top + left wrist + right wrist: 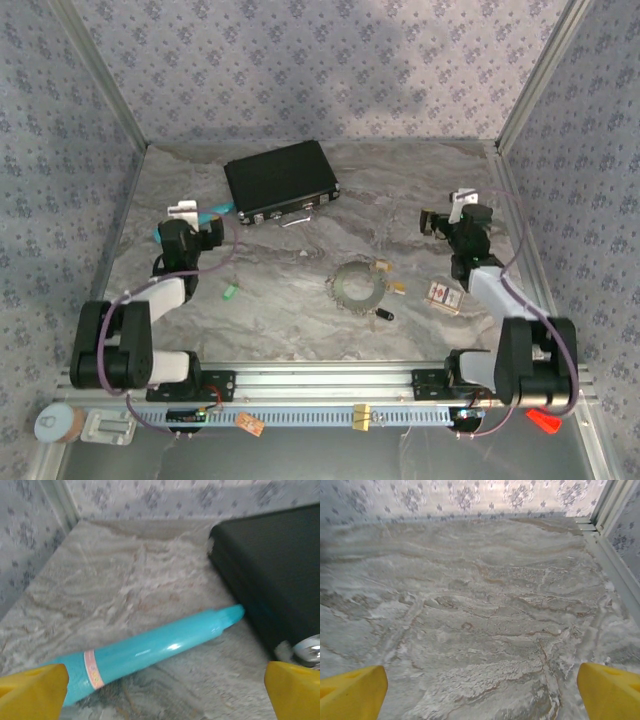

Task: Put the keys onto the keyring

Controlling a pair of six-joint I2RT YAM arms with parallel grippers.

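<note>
Keyring (342,290) of grey toothed metal lies flat on the marbled table (290,330), none of the keys (397,287) threaded on it. Seen from overhead, two tan-headed keys sit just beside its right rim, a black key (385,315) lies close off its lower right, and a green key (230,293) rests well apart to its left. A red-and-white tag (443,296) lies farther right of the ring, past the tan keys. Beyond the ring, toward the back wall and to the left, stands a black case (281,181), with a teal pen (150,650) slanting across the table to its near edge. The left gripper (205,218) hangs over that pen, far left of the ring; in the wrist view its yellow fingers (32,690) are spread wide and hold nothing. The right gripper (432,222) hovers above bare table beyond the ring and to its right, its yellow fingers (352,692) likewise wide apart and empty.
</note>
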